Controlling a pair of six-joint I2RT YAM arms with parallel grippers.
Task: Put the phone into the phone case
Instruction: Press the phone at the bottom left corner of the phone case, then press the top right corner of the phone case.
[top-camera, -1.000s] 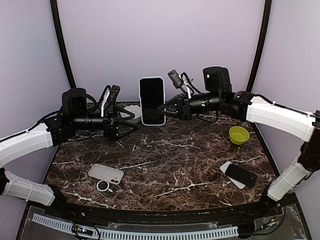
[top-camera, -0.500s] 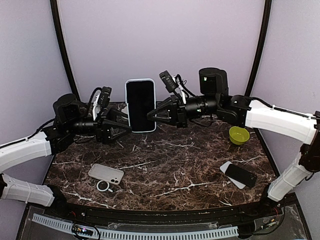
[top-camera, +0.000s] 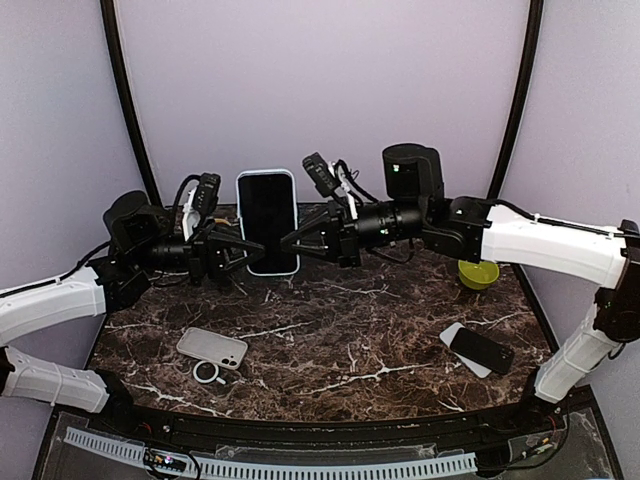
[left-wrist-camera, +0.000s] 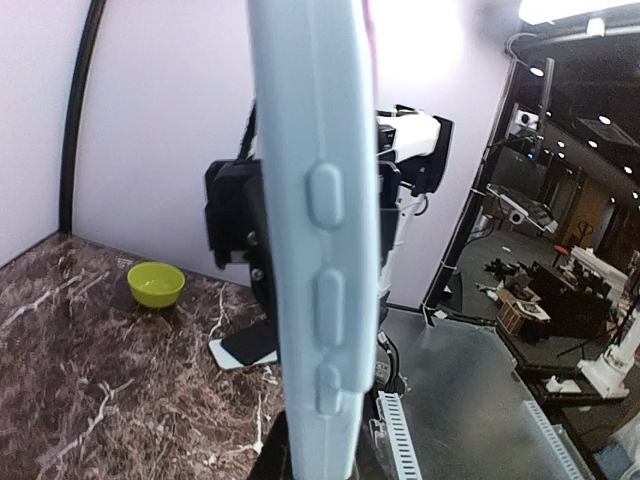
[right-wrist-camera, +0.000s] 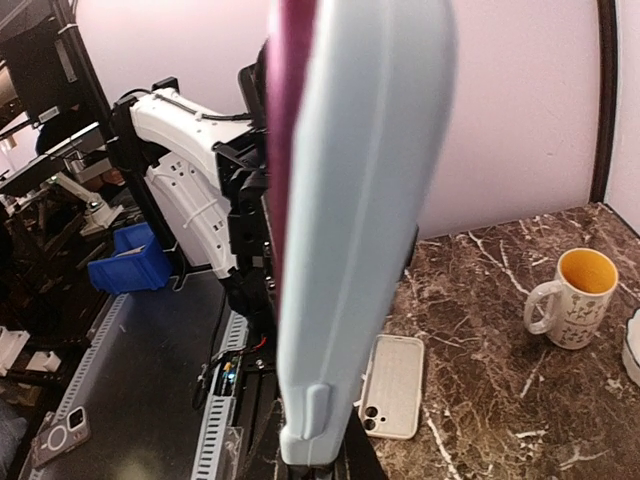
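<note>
**Phone held upright between both grippers**

Your right gripper (top-camera: 292, 243) pinches the phone's (top-camera: 268, 215) right edge, and your left gripper (top-camera: 243, 250) is clamped on its left edge. It stands above the table's (top-camera: 330, 330) back, dark screen toward the bases, wrapped in a pale blue phone case (right-wrist-camera: 360, 200) (side buttons showing). A green bowl (top-camera: 478, 270) sits far right.

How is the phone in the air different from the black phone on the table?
The held phone stands upright in the air; the table phone lies flat. The held phone wears a pale blue case; the table phone looks plain black. Both screens are dark.
</note>
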